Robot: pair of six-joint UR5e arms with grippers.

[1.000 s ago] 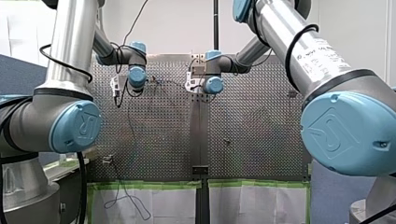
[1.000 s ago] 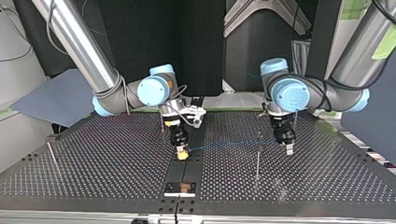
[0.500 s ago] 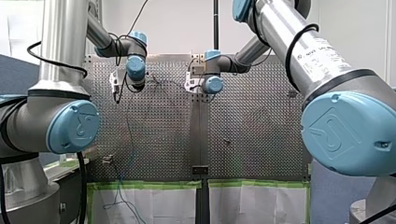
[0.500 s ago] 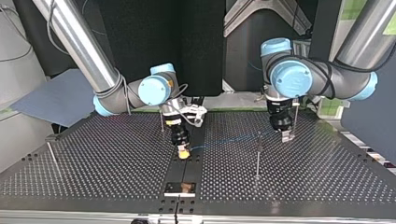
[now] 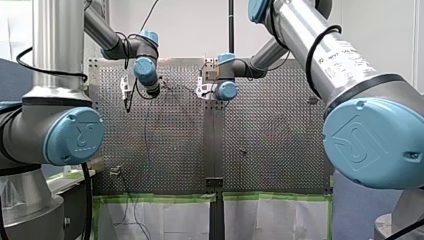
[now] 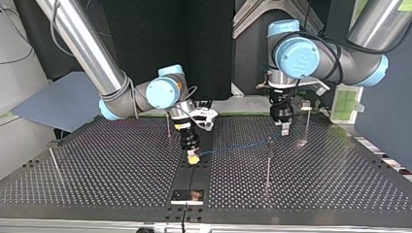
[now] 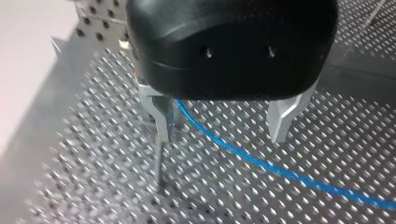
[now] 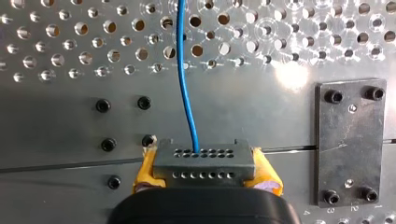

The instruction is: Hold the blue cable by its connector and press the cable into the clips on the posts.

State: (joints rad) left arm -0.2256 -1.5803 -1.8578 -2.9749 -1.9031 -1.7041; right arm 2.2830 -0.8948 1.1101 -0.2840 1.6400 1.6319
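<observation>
1. The blue cable (image 8: 184,84) ran from its connector (image 8: 204,163), which the right gripper (image 8: 205,171) clamped between yellow pads, low over the table (image 6: 121,165).
2. It stretched towards the post (image 6: 268,162); I couldn't tell whether the clip held it.
3. The left gripper (image 7: 219,135), spread and empty, had just moved closer to that post, so pressing seemingly remained.

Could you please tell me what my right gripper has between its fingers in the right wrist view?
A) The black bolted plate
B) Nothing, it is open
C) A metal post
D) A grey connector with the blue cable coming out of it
D: my right gripper clamps the grey connector between its yellow pads, and the blue cable runs out of the connector's row of holes.
</observation>
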